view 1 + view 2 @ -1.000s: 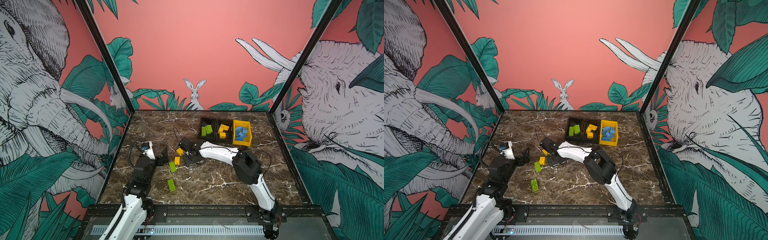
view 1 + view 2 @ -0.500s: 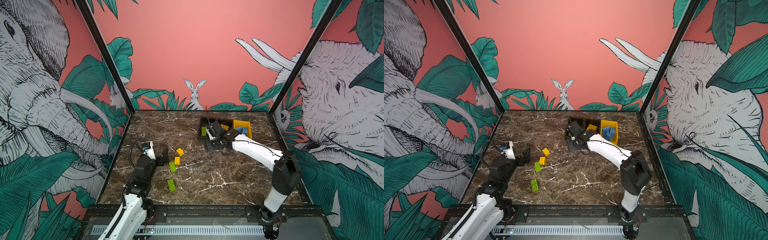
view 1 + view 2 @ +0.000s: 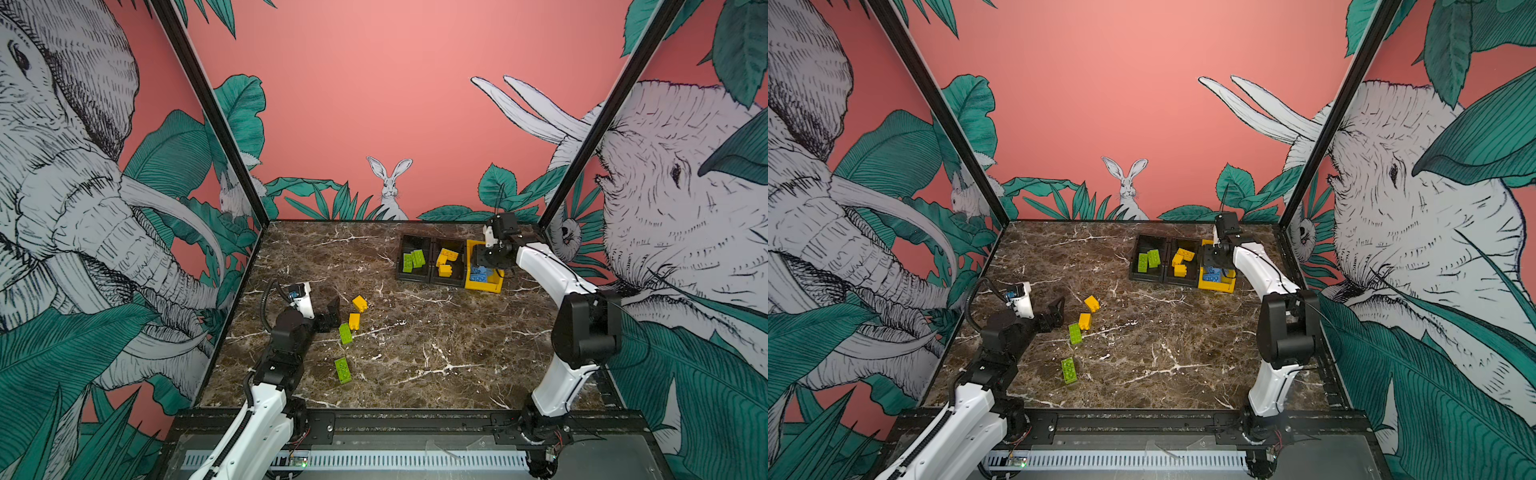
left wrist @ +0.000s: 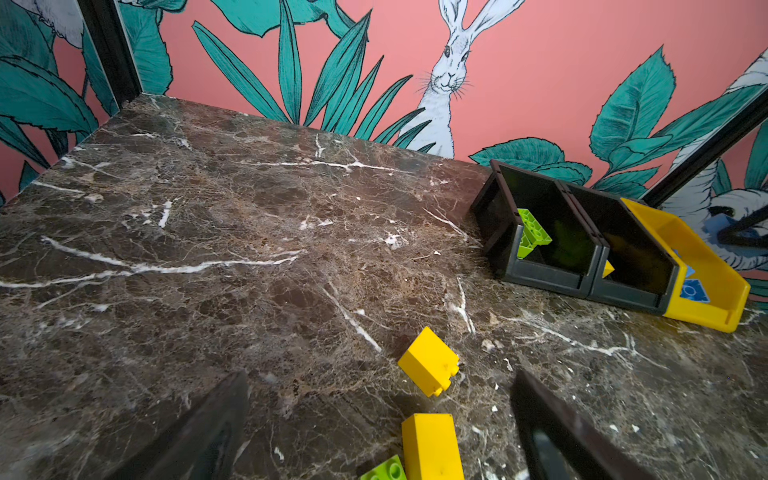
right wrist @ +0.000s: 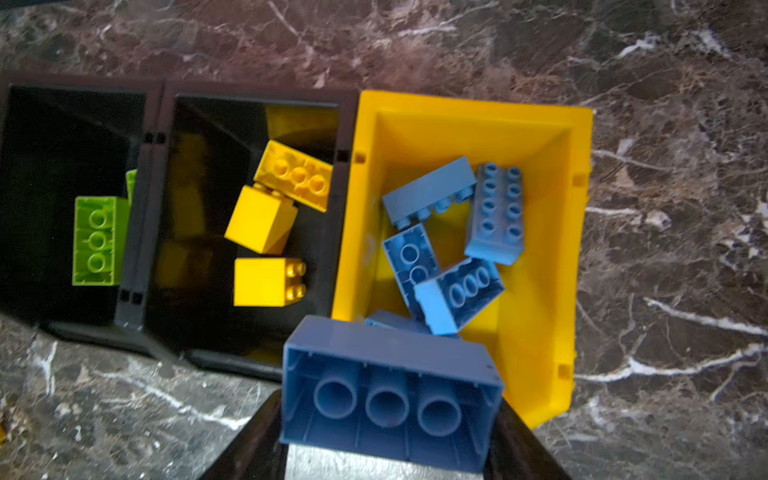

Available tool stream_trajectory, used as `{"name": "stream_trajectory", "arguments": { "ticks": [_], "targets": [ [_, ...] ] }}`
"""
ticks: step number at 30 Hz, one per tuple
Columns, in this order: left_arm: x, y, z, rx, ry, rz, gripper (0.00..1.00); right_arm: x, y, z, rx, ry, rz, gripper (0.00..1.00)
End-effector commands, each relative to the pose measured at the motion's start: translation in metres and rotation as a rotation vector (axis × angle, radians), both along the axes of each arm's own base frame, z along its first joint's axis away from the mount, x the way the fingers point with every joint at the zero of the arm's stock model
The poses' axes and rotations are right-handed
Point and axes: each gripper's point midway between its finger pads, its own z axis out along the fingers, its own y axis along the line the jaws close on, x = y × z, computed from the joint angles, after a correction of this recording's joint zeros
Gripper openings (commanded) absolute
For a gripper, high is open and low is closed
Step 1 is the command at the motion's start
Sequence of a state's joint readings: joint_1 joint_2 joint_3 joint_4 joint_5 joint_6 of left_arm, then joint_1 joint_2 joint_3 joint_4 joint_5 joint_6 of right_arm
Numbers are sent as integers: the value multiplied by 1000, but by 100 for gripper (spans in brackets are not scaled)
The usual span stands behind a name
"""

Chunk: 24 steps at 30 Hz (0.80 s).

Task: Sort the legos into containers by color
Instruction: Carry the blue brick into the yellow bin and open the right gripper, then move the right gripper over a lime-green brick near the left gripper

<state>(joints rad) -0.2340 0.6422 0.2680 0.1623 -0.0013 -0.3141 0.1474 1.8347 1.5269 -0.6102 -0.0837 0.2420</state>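
Now the right gripper (image 5: pixel 388 415) is clamped on a blue brick (image 5: pixel 390 374), one finger on each end and the hollow underside facing the wrist camera. A second ago this gripper was low among the loose bricks left of centre. It has since crossed the table and hangs over the yellow bin (image 5: pixel 540 249).

In the right wrist view the held brick sits over the bin's front edge, close to the wall shared with the middle black bin (image 5: pixel 253 89). Five or so blue bricks (image 5: pixel 494 212) already lie inside the yellow bin. The middle black bin holds yellow bricks (image 5: pixel 266 282), and the outer black bin (image 5: pixel 75 83) holds green bricks (image 5: pixel 99 241).

The left gripper (image 3: pixel 331 315) has not moved. Its jaws stand wide and empty just beside the loose group, touching nothing.

Four bricks remain on the marble, in the same places as before: two yellow (image 3: pixel 360 303) (image 3: pixel 354 321) and two green (image 3: pixel 345 333) (image 3: pixel 343 370). No blue brick shows on the table.

Judged from this, transport of the last blue brick is done and only its release remains. A slight shift inward may be prudent, since the brick could catch the rim or fall into the neighbouring bin.
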Motion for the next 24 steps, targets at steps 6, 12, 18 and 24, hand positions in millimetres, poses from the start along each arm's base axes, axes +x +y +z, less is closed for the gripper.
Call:
{"name": "stream_trajectory", "arguments": {
  "ticks": [6, 12, 18, 24],
  "targets": [
    [4, -3, 7, -13, -18, -10, 99, 35, -19, -12, -23, 4, -8, 59],
    [4, -3, 7, -12, -17, -10, 99, 41, -27, -16, -44, 27, -19, 80],
    [3, -2, 9, -10, -21, -7, 99, 32, -24, 8, -30, 10, -8, 86],
    [1, 5, 11, 0, -24, 26, 99, -27, 58, 43, 73, -46, 138, 74]
  ]
}}
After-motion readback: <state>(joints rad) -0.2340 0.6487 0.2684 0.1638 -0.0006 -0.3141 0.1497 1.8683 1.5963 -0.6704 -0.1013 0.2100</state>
